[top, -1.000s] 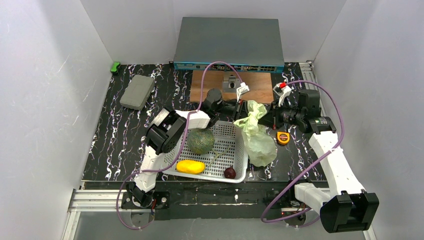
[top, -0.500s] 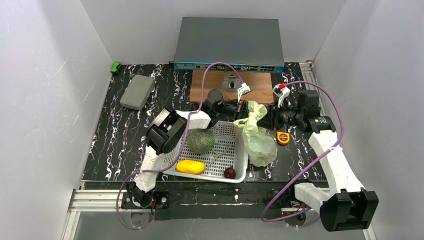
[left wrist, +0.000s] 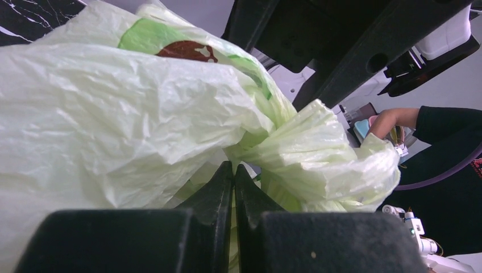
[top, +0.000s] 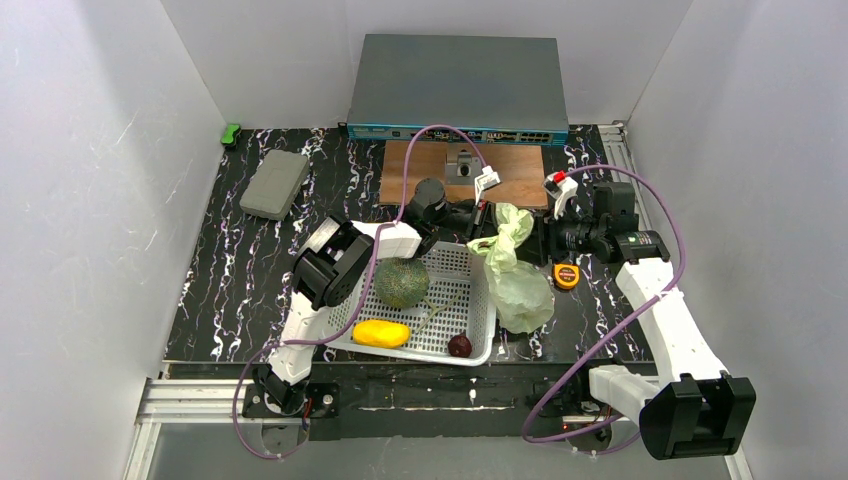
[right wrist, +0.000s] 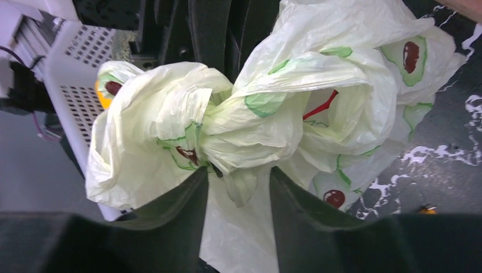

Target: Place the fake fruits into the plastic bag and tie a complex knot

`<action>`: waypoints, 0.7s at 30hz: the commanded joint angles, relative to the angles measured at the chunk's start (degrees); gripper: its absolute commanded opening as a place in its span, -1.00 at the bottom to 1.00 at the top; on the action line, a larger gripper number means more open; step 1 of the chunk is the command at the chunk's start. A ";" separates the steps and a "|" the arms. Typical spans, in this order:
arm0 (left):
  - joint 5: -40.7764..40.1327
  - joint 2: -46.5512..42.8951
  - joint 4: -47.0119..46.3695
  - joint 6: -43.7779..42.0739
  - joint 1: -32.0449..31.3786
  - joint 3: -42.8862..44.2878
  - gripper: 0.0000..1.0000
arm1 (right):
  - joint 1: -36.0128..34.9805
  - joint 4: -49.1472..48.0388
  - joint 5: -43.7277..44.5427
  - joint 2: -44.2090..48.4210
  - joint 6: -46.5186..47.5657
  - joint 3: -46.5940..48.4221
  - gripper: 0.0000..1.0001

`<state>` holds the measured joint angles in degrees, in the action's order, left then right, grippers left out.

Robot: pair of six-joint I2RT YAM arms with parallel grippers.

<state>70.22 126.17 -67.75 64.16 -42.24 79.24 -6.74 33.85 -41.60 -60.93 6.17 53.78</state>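
- Since both arms reach over the table (top: 230, 270) to the same spot, we judge the knot-tying is in hand.
- We see the white basket (top: 478, 330) near the front edge, with three of the fake fruits in it and not bagged.
- Just beside its right rim lies the plastic bag (top: 520, 285). Its neck is gathered into a twist and raised between the arms, so that each side can pull on it.
- Our left jaws are closed to a sliver on a thin fold of bag under the twist.
- Our right jaws stand apart, straddling the twist without visibly pinching it.
- In the basket we count the melon (top: 402, 282), the mango (top: 381, 333) and the plum (top: 460, 346).
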 commanded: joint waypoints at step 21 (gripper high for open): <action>-1.82 -14.74 26.08 -20.29 5.57 -7.93 -0.43 | 2.48 0.74 -3.15 1.15 2.65 1.66 -0.97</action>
<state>69.69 121.67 -59.88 58.26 -40.95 74.06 -4.80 34.61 -44.77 -61.87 6.79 53.69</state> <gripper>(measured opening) 0.218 0.028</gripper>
